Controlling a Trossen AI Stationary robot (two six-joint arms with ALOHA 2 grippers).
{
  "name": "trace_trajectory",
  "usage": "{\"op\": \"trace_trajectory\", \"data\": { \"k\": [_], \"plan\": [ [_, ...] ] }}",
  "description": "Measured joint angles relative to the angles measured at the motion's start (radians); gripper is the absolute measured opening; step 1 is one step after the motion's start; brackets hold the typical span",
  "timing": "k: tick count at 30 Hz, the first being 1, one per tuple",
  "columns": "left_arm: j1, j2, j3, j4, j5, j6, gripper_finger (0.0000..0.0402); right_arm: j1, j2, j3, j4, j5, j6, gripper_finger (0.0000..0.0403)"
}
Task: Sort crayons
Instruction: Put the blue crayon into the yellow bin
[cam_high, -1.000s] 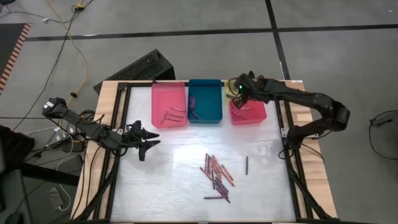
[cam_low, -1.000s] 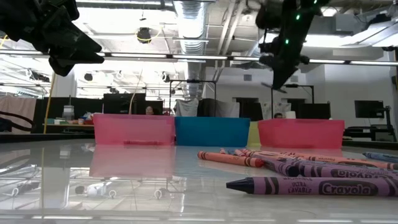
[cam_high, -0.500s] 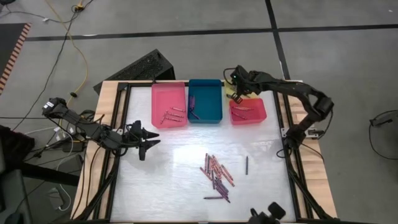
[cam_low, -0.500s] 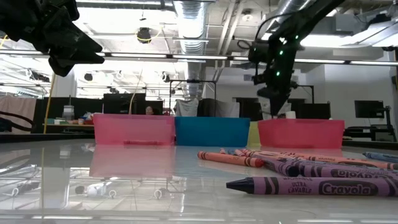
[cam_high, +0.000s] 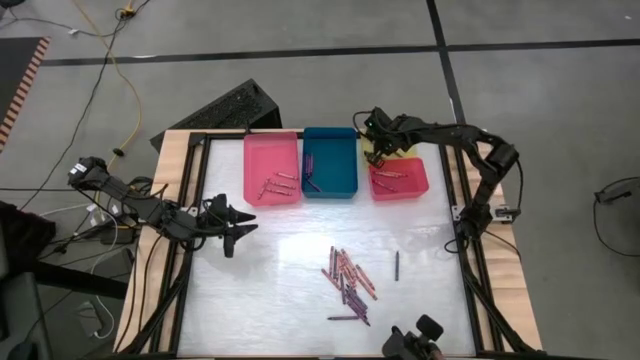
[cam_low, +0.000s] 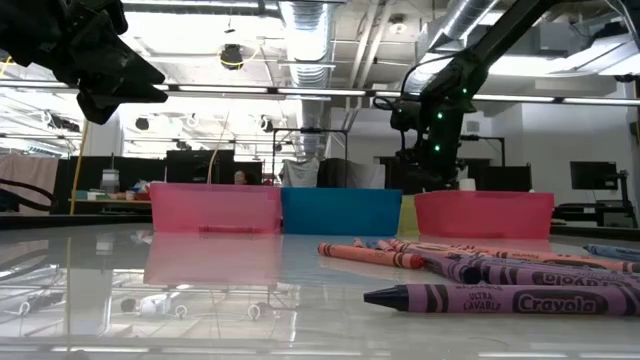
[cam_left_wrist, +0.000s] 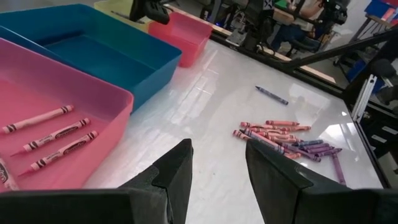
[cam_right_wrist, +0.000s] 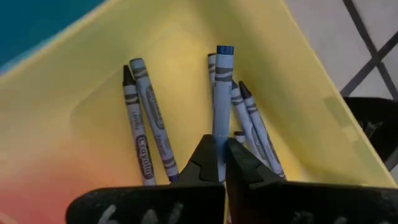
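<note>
Right gripper over yellow tray at worktop's 1 o'clock, fingers clenched on blue crayon. Left gripper at 9 o'clock, fingers parted, empty. Loose crayons at 5 o'clock.

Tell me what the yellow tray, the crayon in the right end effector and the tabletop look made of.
Yellow tray: likely moulded plastic, smooth with a soft sheen and rounded walls.
Blue crayon pinched in the right end effector: wax in a printed paper wrapper, bare tip showing.
Tabletop: glossy white, hard panel; it mirrors the trays. Material unclear.
</note>
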Motion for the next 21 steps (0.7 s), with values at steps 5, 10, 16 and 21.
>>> {"op": "trace_trajectory", "data": {
  "k": [5, 10, 16, 21],
  "plan": [
    [0.0, 0.0, 0.0, 0.0, -0.021, 0.002, 0.0139, -0.005, -0.002, 0.0, 0.003, 0.0, -0.015, 0.0018],
    [0.0, 0.0, 0.0, 0.0, -0.022, 0.002, 0.0139, -0.006, -0.003, 0.0, 0.009, 0.001, -0.016, 0.0062],
    [0.0, 0.0, 0.0, 0.0, -0.021, 0.003, 0.0139, -0.006, -0.003, 0.053, -0.038, -0.021, -0.016, 0.0109],
    [0.0, 0.0, 0.0, 0.0, -0.021, 0.003, 0.0139, 0.017, -0.011, 0.16, -0.128, -0.028, -0.015, 0.0126]
  ]
}}
